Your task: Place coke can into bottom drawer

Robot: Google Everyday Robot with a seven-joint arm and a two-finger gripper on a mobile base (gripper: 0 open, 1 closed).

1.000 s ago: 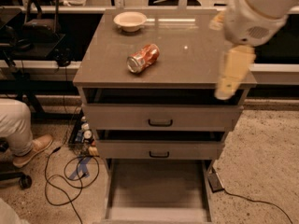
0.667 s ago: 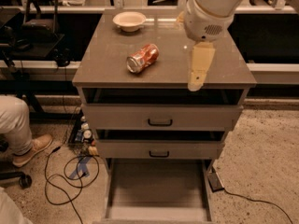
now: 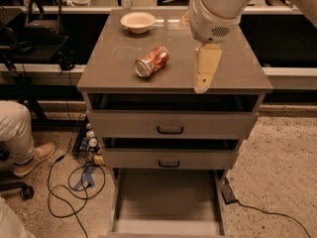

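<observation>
The hand (image 3: 201,86), spread or closed I cannot tell, has swung nearer the can (image 3: 151,61) at its left, probably to grasp.

Warm, dim indoor light with a yellow-brown cast overall. Light falls from above: the desk (image 3: 114,58) top carries a soft pale sheen along its back half, near the bowl (image 3: 137,21). The hand (image 3: 202,85) hangs over the desk's front right part, lit cream, brightest thing with the arm housing (image 3: 218,14) above it. Small glint on the coke can (image 3: 151,61) at its silver end. Gaps above the two upper drawers read near black. The bottom drawer (image 3: 168,197) floor is shaded and flat-toned. Background behind the desk is mostly dark. The speckled floor (image 3: 277,157) at right is evenly lit.
</observation>
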